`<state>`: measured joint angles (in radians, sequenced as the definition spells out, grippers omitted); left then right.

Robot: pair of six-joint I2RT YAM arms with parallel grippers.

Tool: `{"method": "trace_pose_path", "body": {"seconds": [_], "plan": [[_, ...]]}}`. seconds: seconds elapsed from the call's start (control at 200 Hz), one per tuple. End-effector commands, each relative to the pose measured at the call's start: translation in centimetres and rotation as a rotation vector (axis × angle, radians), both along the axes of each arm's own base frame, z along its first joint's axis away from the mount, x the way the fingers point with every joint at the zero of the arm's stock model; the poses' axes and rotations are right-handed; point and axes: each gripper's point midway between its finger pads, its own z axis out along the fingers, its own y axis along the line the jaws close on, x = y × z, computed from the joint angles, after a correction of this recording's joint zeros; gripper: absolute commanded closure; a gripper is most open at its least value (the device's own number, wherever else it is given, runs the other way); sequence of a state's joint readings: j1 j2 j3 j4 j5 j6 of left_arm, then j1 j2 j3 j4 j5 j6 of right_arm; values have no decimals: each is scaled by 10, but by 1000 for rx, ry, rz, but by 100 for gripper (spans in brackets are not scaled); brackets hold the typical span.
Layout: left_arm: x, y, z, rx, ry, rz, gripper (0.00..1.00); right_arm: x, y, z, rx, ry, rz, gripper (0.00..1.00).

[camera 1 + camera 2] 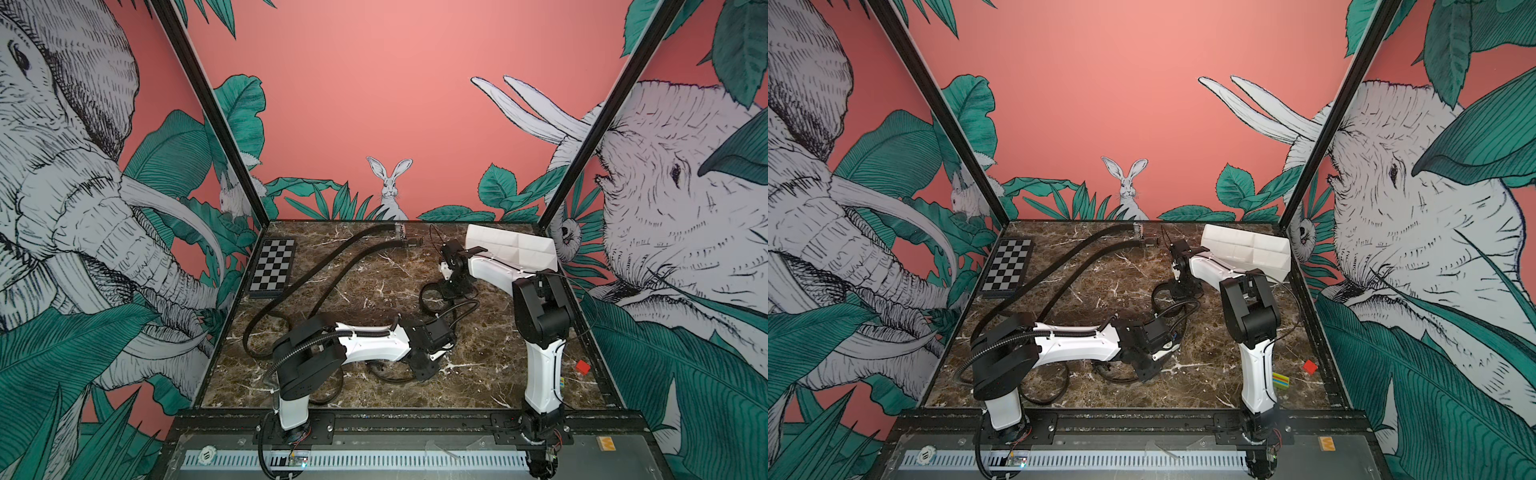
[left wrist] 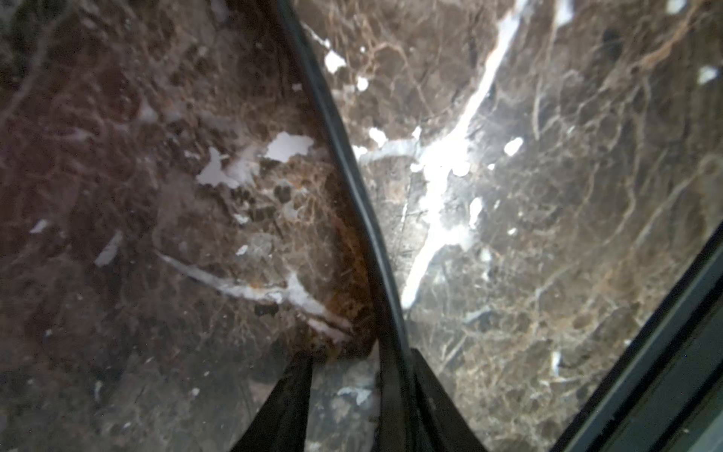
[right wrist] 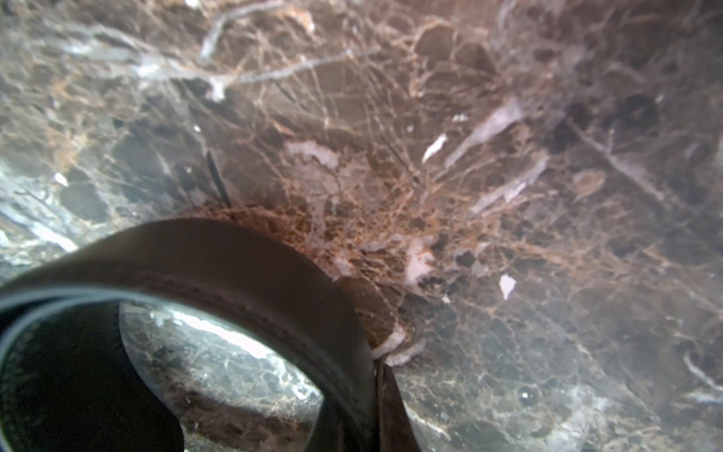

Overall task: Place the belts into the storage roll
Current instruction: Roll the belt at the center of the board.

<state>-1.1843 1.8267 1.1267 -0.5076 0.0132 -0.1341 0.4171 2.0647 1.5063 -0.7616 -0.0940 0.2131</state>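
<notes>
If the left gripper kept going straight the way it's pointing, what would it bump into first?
Probably the thin black belt standing on edge between the left gripper's fingers, then the brown marble tabletop just beneath; depth is hard to judge.

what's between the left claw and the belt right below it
Nothing: in the left wrist view the belt runs between the left claw's fingers, close to one, with only bare marble table showing between it and the other.

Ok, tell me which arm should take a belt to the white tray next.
Right, probably. The right fingers are shut on a looped black belt, near the white compartmented plastic tray. The left fingers merely straddle a second black belt, unclamped and farther from it.
</notes>
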Motion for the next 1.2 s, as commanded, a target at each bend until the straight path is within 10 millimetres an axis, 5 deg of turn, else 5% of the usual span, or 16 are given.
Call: {"method": "trace_pose_path", "body": {"seconds": [0.0,0.135,0.24,0.52,0.695,0.86,1.195], "plan": [[22,47,-6,190,-142,37,65,-34,-13,-14,-56,123,9,100],[70,87,-2,275,-229,139,65,-46,-21,-17,-80,141,24,100],[111,97,4,269,-280,204,63,-59,-28,-20,-92,157,22,100],[218,41,31,268,-501,187,50,-102,-42,-28,-99,211,-8,100],[276,6,46,242,-583,179,33,-124,-38,-31,-93,242,-26,100],[279,-5,51,199,-563,195,16,-138,-28,-31,-87,244,-31,100],[227,43,46,113,-493,336,1,-155,-19,-36,-88,259,-12,100]]}}
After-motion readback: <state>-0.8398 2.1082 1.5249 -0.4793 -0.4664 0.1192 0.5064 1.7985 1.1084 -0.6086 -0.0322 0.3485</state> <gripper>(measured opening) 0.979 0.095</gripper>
